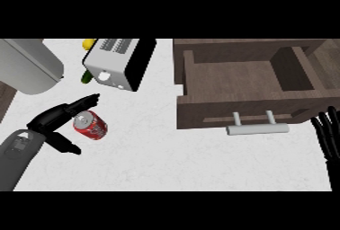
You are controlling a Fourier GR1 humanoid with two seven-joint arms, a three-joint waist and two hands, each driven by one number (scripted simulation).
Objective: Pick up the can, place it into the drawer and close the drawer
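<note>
Nearest, the left hand (54,119) comes in from the lower left, fingers and thumb spread to either side of a red can (90,125) on the white counter (153,152); whether they touch it is unclear, so not a confirmed grasp. Can lies tilted, silver top toward the fingers. At the right edge, the right hand (327,134) rests relaxed, fingers straight and pointing up. Just left of that hand, the drawer (246,81) stands pulled open, its pale handle (257,128) facing forward. Beyond the left hand's fingertips, a toaster (114,63); farther left, a grey rounded appliance (26,67).
</note>
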